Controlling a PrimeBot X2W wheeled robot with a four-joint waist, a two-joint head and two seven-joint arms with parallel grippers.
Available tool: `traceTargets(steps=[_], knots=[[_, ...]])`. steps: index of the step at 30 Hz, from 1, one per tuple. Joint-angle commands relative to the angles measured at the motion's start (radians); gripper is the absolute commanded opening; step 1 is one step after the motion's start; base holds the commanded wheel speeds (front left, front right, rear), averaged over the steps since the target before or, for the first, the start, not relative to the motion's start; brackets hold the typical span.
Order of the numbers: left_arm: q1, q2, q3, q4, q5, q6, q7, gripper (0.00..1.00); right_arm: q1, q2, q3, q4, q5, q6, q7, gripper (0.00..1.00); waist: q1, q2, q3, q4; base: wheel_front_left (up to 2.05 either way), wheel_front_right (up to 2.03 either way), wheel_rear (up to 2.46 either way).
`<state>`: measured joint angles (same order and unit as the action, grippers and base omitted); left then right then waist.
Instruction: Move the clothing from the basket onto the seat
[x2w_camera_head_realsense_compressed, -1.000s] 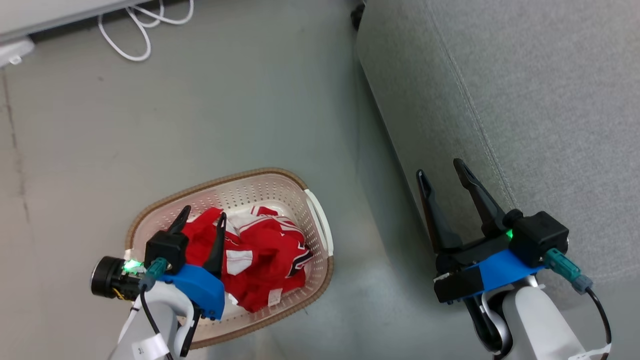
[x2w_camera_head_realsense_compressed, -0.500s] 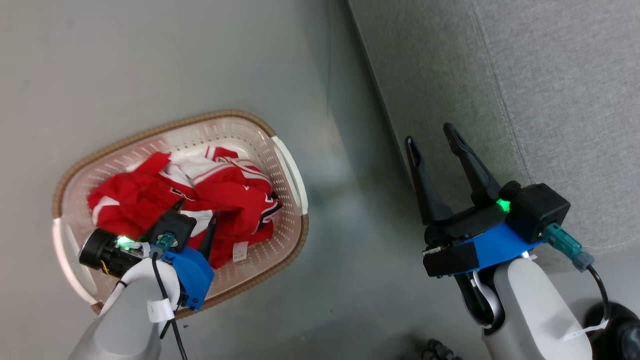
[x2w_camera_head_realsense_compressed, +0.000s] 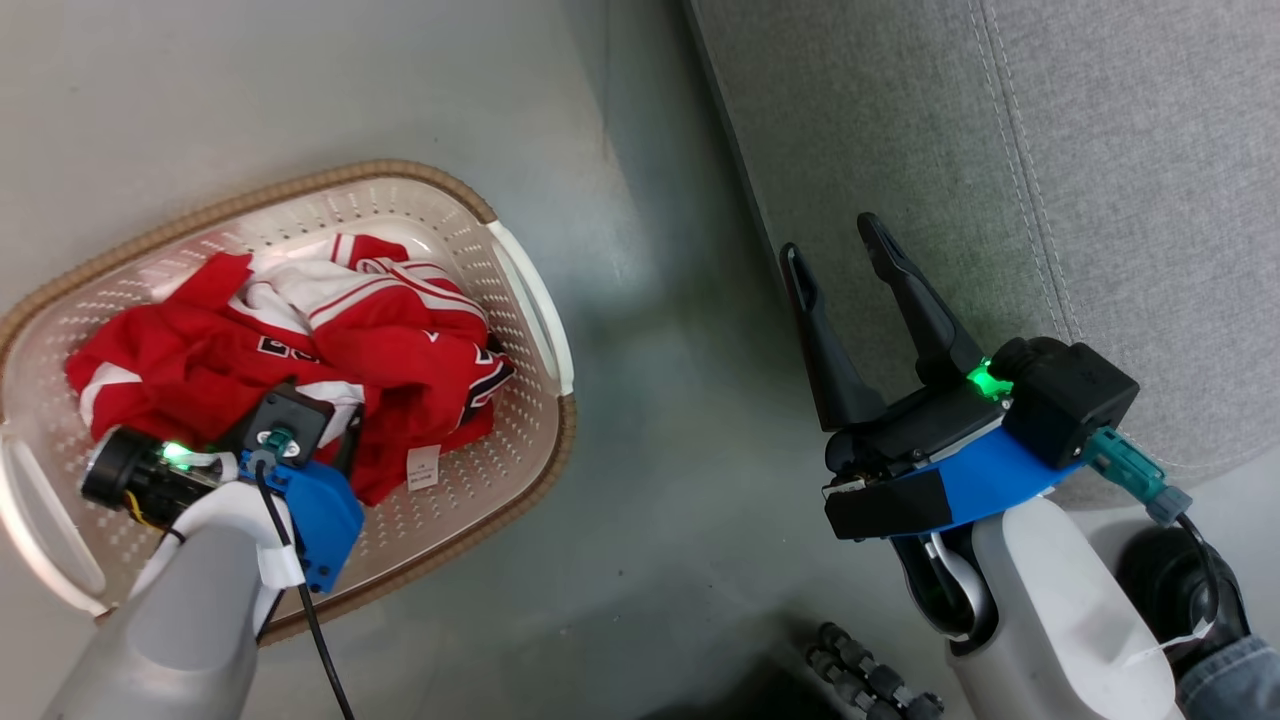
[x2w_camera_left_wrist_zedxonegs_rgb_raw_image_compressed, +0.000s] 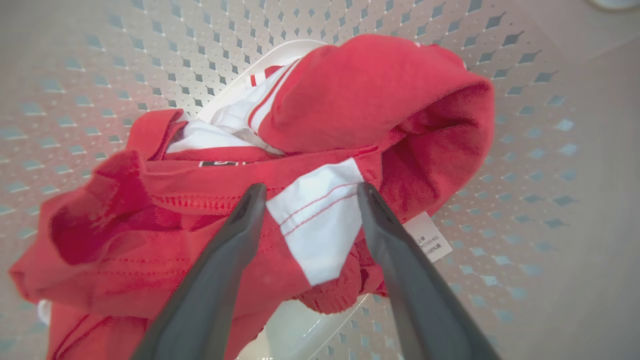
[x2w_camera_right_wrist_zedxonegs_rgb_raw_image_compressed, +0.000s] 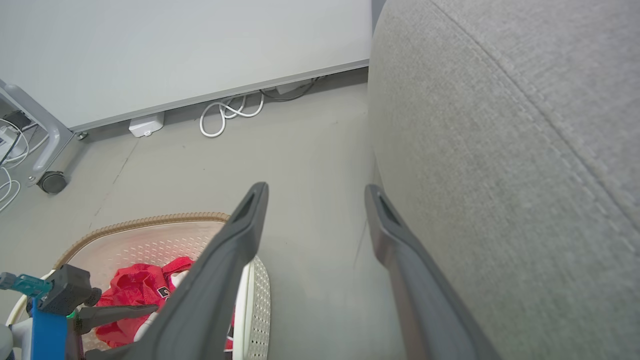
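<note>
The clothing (x2w_camera_left_wrist_zedxonegs_rgb_raw_image_compressed: 360, 100) lies bunched in the basket (x2w_camera_head_realsense_compressed: 535, 300); none of it is on the seat (x2w_camera_head_realsense_compressed: 1120, 160) yet. My left claw (x2w_camera_left_wrist_zedxonegs_rgb_raw_image_compressed: 311, 189) is down inside the basket with its fingers spread, straddling a white patch (x2w_camera_left_wrist_zedxonegs_rgb_raw_image_compressed: 315, 225) atop the heap and pinching nothing. I reckon it sits there so that closing gathers a fold. My right claw (x2w_camera_head_realsense_compressed: 830, 236) hangs released and empty outside the basket, on the seat side above the floor (x2w_camera_head_realsense_compressed: 650, 480), likely to stay out of the way.

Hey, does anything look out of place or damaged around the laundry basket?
Nothing stands out: the clothing lies crumpled but wholly inside the basket, which stands upright on the floor beside the seat.
</note>
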<state>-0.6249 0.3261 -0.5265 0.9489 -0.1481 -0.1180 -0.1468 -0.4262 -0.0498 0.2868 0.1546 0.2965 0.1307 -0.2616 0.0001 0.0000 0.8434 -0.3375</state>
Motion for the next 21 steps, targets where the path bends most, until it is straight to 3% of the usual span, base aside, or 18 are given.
traceTargets(steps=[1,20,21], knots=[[-0.025,0.012,-0.004,0.009,0.008,0.012,0.007,1.00,-0.015,-0.001,0.003,-0.006,0.009,0.000,-0.004,1.00,-0.0001,0.0000,0.016,-0.012,0.00,0.00,0.00],[-0.124,0.052,-0.113,0.107,0.114,0.097,0.217,1.00,-0.037,-0.001,0.026,-0.016,0.031,0.000,-0.004,1.00,-0.0001,0.0000,0.071,-0.028,0.00,0.00,0.00],[-0.126,0.051,-0.112,0.108,0.112,0.100,0.222,0.93,-0.038,-0.001,0.025,-0.015,0.031,0.000,-0.004,1.00,-0.0001,0.0000,0.071,-0.027,0.00,0.00,0.00]])
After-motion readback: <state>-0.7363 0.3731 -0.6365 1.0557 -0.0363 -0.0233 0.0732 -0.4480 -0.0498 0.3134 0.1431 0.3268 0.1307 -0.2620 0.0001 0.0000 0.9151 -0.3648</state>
